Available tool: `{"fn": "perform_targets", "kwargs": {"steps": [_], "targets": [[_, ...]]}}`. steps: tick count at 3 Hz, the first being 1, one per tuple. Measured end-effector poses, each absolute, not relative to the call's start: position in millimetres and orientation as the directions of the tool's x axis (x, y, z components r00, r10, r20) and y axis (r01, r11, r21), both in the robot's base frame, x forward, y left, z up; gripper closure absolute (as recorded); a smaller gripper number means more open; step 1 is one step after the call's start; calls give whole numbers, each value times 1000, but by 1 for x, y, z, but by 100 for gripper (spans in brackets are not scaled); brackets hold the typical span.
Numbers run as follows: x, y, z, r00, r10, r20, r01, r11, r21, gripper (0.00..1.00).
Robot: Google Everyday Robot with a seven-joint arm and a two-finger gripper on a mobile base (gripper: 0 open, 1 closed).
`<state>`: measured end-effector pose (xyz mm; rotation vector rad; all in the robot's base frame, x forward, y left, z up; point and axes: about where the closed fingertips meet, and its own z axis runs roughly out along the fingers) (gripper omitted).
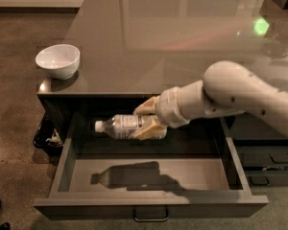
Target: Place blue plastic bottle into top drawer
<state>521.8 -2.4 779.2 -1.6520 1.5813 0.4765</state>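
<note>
Bowl (57,60) sits on the left near corner of the table (158,42). The blue plastic bottle (121,126) hangs flat over the far part of the open top drawer (149,207). Its cap points left and its long side runs left to right. The gripper (144,120) squeezes its right end. Both drawer side walls are well apart from the bottle.

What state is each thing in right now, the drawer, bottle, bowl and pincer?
Drawer, pulled open.
Bottle, capped, held sideways above the drawer floor.
Bowl, upright on the counter.
Pincer, over the drawer, shut on the bottle.
Lower drawers, closed.
</note>
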Motion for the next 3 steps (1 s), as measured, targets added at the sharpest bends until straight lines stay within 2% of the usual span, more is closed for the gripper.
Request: {"fn": "perform_targets", "kwargs": {"steps": [1, 3], "targets": [[494, 26, 720, 83, -596, -799, -973, 123, -193, 100], [453, 60, 638, -20, -519, -854, -979, 182, -88, 100]]}}
